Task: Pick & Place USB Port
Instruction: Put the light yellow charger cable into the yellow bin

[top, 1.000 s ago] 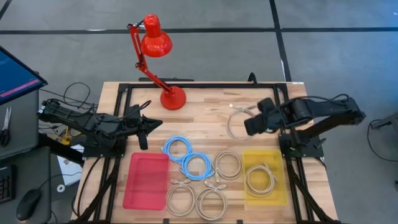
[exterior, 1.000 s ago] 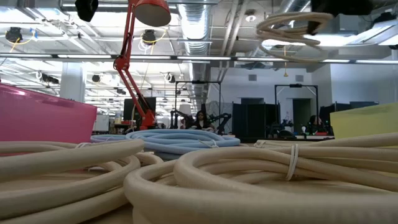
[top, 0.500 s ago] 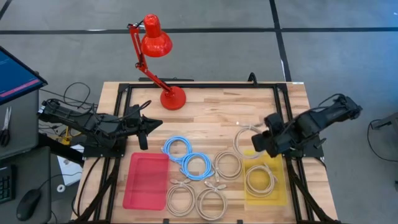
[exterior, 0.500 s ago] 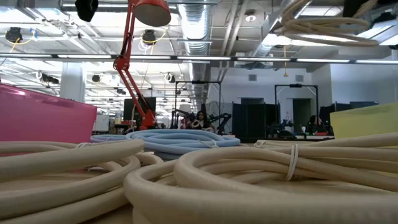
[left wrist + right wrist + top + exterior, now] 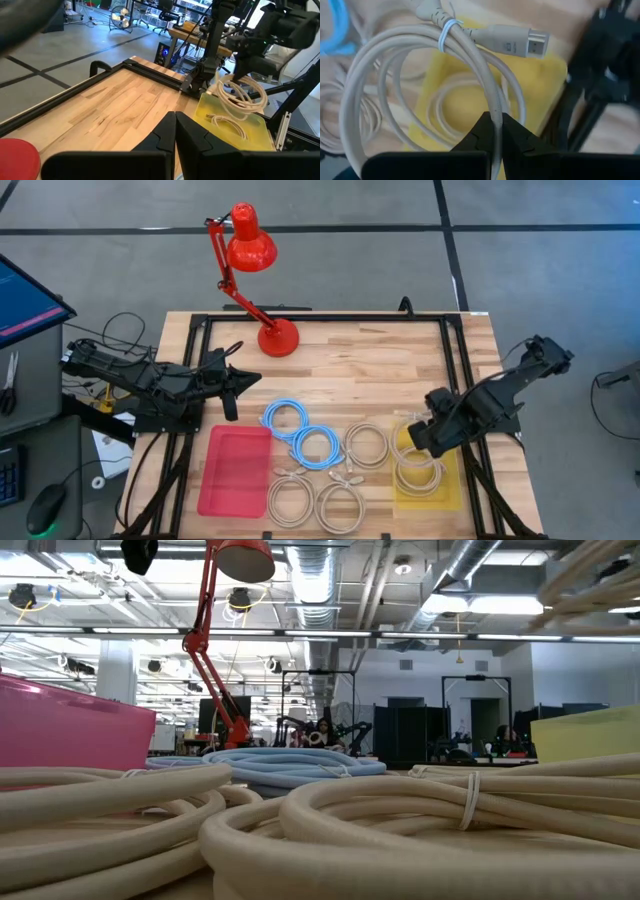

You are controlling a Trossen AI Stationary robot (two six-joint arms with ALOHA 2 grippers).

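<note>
A beige USB cable [image 5: 420, 70], wound into a loose coil and tied with a thin white band, hangs in the air above the yellow tray [image 5: 452, 480], pinched between the closed fingers of the right gripper [image 5: 494, 131]. Its flat metal plug [image 5: 532, 44] sticks out sideways past the coil. A second beige coil [image 5: 418, 473] lies flat inside the tray. More beige coils [image 5: 340, 505] and two blue coils [image 5: 300, 432] lie on the wooden table [image 5: 340, 365], beside an empty pink tray [image 5: 235, 470].
</note>
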